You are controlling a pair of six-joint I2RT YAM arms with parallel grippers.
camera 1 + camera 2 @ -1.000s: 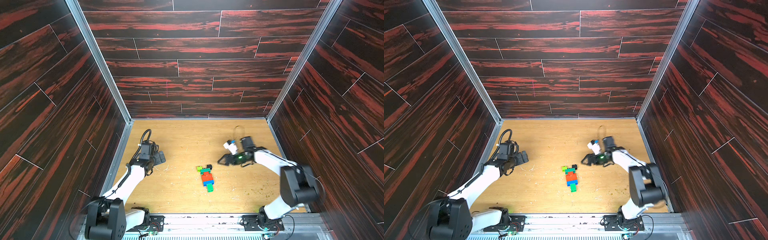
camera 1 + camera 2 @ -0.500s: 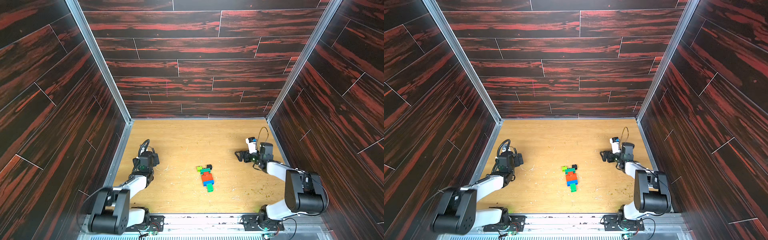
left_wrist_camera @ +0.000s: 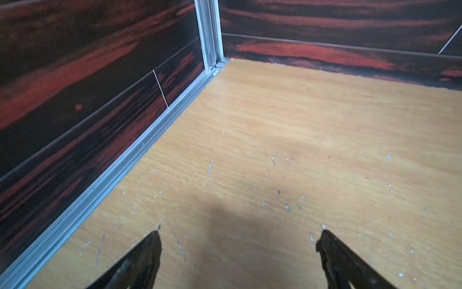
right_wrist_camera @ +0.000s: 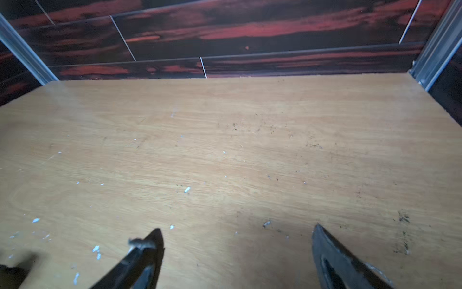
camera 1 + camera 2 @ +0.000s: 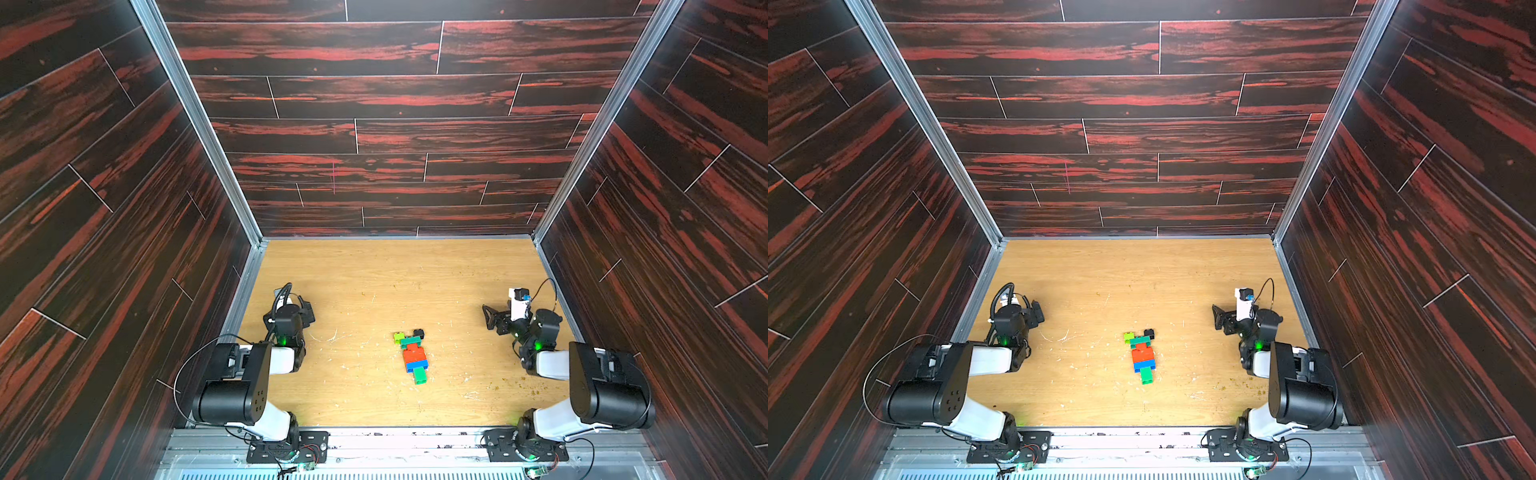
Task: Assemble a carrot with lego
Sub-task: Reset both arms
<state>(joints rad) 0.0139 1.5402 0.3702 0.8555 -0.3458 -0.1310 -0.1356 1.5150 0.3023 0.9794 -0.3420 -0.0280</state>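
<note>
The carrot point(image 5: 412, 357) lies flat on the desk point(image 5: 374, 282), between the two end effectors and well apart from each; it looks finished. The left end effector point(image 3: 240, 237) and right end effector point(image 4: 237, 235) hang spread and empty, probably parked clear of it.

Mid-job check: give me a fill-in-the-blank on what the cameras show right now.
1. The carrot lies on the table, touched by ____ pincer.
2. The left pincer and the right pincer both stand ____.
3. Beside the lime brick at the carrot's far end sits a ____ brick.
4. The carrot's near tip is ____.
Missing words: neither; open; black; green.
</note>
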